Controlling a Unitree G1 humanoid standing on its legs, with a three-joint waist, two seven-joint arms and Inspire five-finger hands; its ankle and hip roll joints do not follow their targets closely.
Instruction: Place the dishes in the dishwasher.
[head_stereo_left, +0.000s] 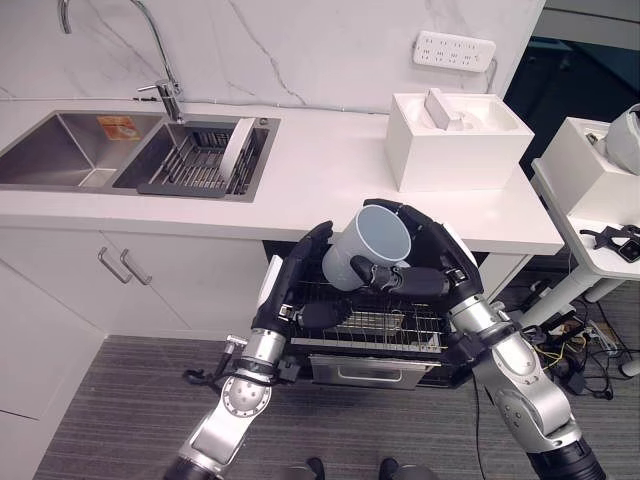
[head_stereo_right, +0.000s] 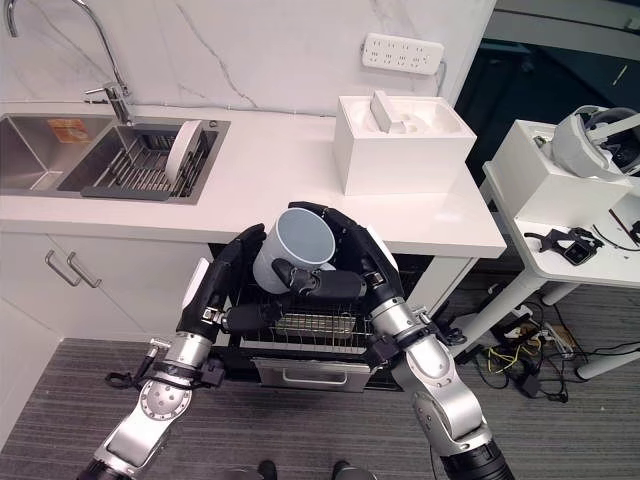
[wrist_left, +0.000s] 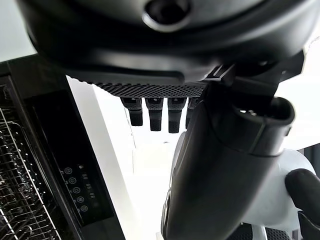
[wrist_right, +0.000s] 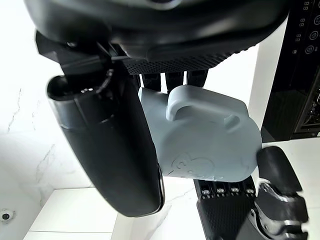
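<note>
Below both hands the dishwasher rack (head_stereo_left: 385, 325) stands pulled out, seemingly empty. Above it, the right hand (head_stereo_left: 425, 270) curls around a grey mug (head_stereo_left: 368, 246) while the left hand (head_stereo_left: 300, 285) is open beside it, fingers fairly straight. One plate (head_stereo_left: 236, 148) waits in the sink rack, well beyond them.

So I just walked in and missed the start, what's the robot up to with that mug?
The robot holds a pale blue-grey mug in its right hand above the pulled-out wire dishwasher rack under the white counter. The right hand has its fingers curled round the mug; the left hand is open beside it with straight fingers. A white plate stands in the dish rack in the steel sink.
</note>
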